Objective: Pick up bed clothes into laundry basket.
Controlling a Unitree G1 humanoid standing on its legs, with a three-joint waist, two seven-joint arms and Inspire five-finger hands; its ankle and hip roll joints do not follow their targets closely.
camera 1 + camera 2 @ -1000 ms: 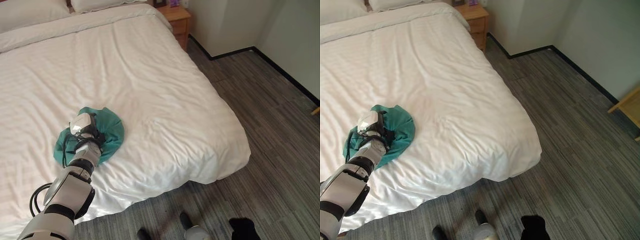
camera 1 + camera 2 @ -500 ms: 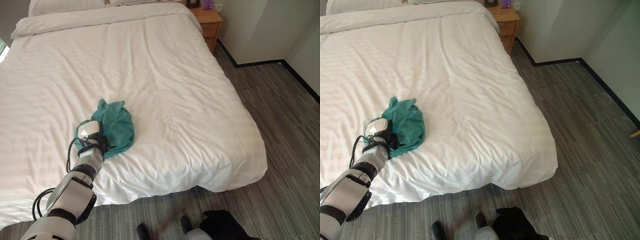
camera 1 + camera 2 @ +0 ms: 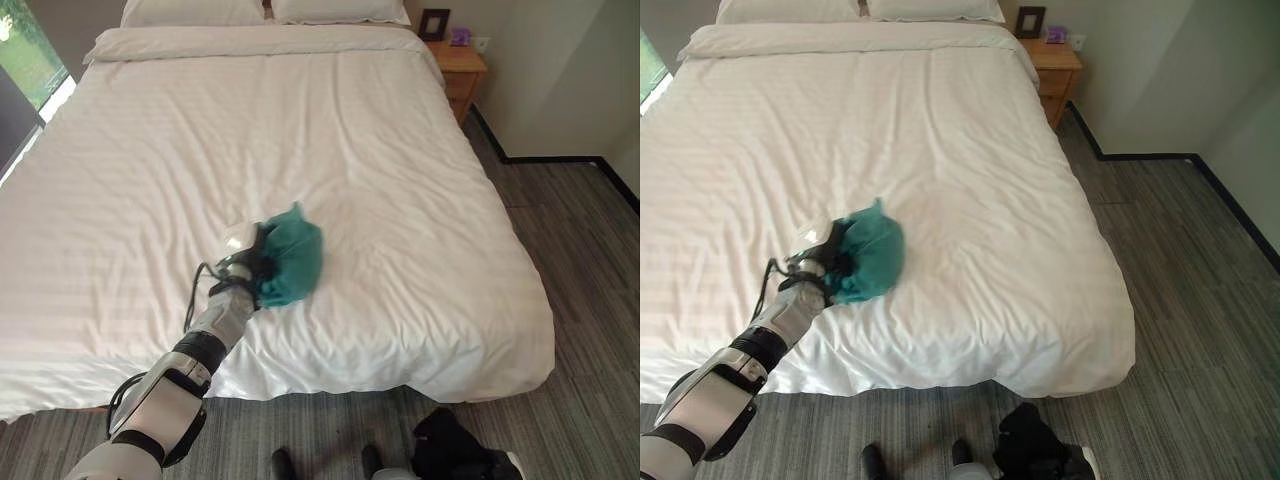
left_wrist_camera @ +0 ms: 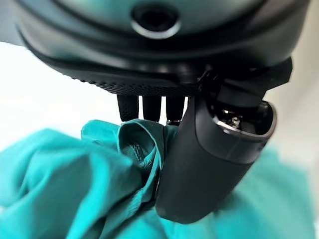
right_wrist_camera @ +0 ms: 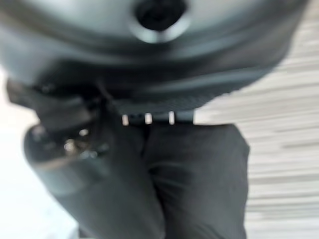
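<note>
left hand (image 3: 248, 262) clutching teal garment (image 3: 293, 266) on white bed (image 3: 400, 200)

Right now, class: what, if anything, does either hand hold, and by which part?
The left hand pinches the teal garment by a bunched fold at its near edge, thumb against fingers. The right hand holds a black cloth.

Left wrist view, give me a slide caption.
Left hand pinching a bunched teal garment over the white bed.
</note>
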